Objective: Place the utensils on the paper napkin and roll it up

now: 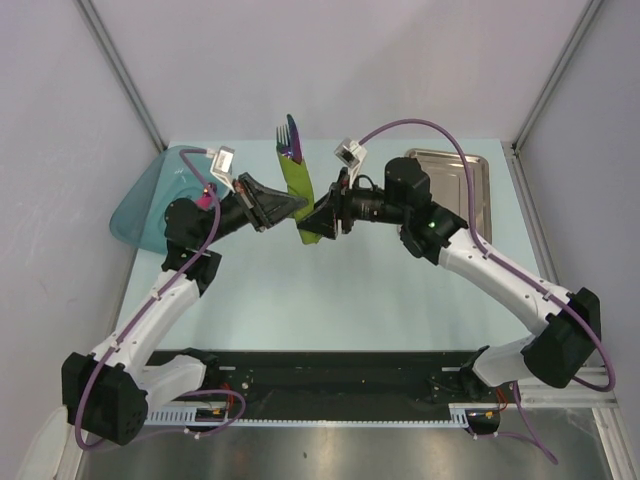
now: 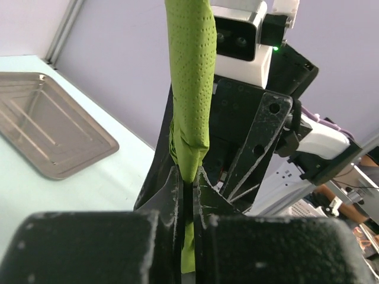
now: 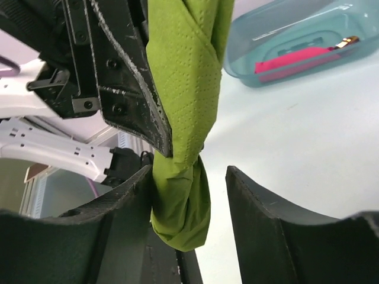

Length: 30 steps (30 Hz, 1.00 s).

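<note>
Olive-green paper napkin (image 1: pixel 297 180), rolled round iridescent metal utensils (image 1: pixel 288 132) sticking out at 12 o'clock, is pinched by left gripper (image 2: pixel 189 177) w/ right gripper (image 3: pixel 189 174) spread; roll seems done, nxt close right gripper on it.

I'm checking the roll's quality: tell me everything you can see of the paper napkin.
The paper napkin is olive-green, dimpled paper, rolled into a slim tube with a spiral seam. Purple fork tines stick out its far end. The left gripper pinches it toward the near end; the right gripper brackets that end, jaws open.
</note>
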### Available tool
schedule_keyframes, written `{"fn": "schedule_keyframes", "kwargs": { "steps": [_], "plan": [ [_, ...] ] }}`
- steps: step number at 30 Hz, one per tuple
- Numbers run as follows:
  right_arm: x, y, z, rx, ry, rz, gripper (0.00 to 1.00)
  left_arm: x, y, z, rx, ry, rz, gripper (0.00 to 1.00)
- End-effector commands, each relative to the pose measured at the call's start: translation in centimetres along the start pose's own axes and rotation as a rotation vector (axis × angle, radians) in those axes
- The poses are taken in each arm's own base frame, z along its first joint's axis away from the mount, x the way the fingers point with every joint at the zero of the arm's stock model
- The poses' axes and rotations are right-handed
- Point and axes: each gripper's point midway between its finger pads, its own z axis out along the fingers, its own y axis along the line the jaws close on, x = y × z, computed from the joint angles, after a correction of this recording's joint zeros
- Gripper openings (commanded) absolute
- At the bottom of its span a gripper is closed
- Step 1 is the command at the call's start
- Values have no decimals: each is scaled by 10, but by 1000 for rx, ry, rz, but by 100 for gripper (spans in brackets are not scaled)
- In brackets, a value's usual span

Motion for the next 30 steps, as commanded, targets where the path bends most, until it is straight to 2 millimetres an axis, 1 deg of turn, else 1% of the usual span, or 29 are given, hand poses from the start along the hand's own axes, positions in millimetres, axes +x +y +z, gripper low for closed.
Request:
{"fn": "schedule_keyframes", "kwargs": {
  "steps": [1,2,4,5,6,8,11,12,13,14,15,16,18,19,22,23,25,26,27,28,30],
  "plan": [
    [-11,29,-3,-108,-38,-87,53,-11,-31,1,112,-23,65,0],
    [-11,29,-2,-109,-39,-86,42,-10,-32,2,112,-22,64,0],
    [-9,30,0,-107,-36,-92,24,-10,-29,2,96,-20,52,0],
    [-8,29,0,-100,-36,-95,6,-11,-26,2,83,-28,53,0],
    [-8,28,0,-89,-41,-95,0,-11,-25,1,72,-30,45,0],
    [-13,20,0,-39,-61,-98,0,-8,-19,1,43,-27,23,2],
    [-20,9,0,22,-90,-98,0,-1,-10,-1,1,-18,-2,11],
    [-21,8,0,33,-95,-92,0,-1,-8,-2,-8,-21,-7,18],
    [-23,8,-1,33,-103,-86,0,1,-6,-2,-15,-18,-15,21],
    [-24,9,0,34,-104,-84,0,3,-5,-3,-19,-15,-21,28],
    [-26,8,-1,40,-114,-83,0,4,-6,-3,-19,-14,-24,32],
    [-27,8,0,39,-118,-74,0,6,-6,-3,-17,-8,-24,34],
    [-27,7,1,46,-117,-60,0,8,-7,-2,-16,-4,-21,35],
    [-27,6,2,47,-117,-51,0,10,-7,-1,-16,0,-21,35],
    [-27,7,4,47,-120,-35,0,9,-5,0,-25,-5,-12,26],
    [-28,8,4,42,-121,-29,0,8,-3,0,-32,-6,-8,19],
    [-26,8,5,43,-119,-27,0,7,0,1,-49,-7,-1,12],
    [-27,9,5,43,-120,-32,0,7,3,1,-62,-5,11,5],
    [-25,10,6,39,-114,-29,0,9,8,0,-82,4,4,2],
    [-24,9,7,37,-110,-29,0,4,11,-1,-93,-1,23,0],
    [-22,10,7,32,-100,-32,0,2,22,-3,-123,6,17,0]
  ]
}}
